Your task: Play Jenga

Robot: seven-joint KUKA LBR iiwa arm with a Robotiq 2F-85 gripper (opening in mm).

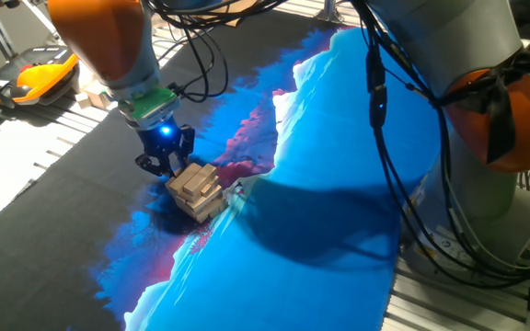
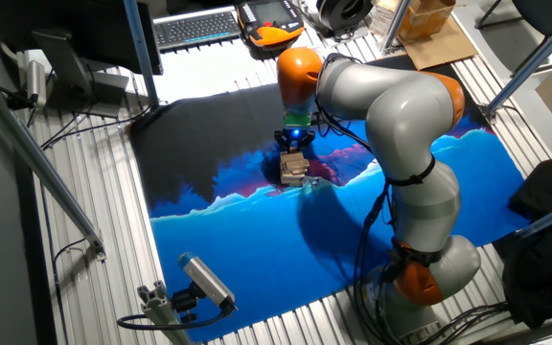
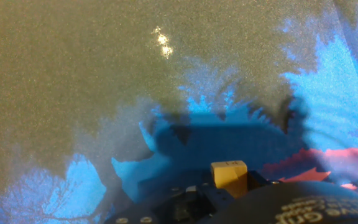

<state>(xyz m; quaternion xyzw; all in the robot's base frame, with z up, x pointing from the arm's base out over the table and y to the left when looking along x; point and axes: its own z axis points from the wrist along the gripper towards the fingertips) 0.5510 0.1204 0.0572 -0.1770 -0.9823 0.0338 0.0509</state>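
In one fixed view, the Jenga (image 1: 197, 190) tower, a low stack of pale, smooth rectangular wood blocks in crosswise layers, slightly askew, sits near the middle of the printed cloth (image 1: 339, 184), on the jagged line where its black area meets the blue and pink. The black gripper (image 1: 164, 164) hangs just beside the tower, at its side toward the cloth's black far corner; its fingers are partly closed.

In the other fixed view, the tower (image 2: 294, 169) stands directly under the gripper (image 2: 293, 144), well away from every cloth edge.

In the hand view, one pale block end (image 3: 229, 176), square-faced and matte, shows against the dark gripper body at the bottom edge.
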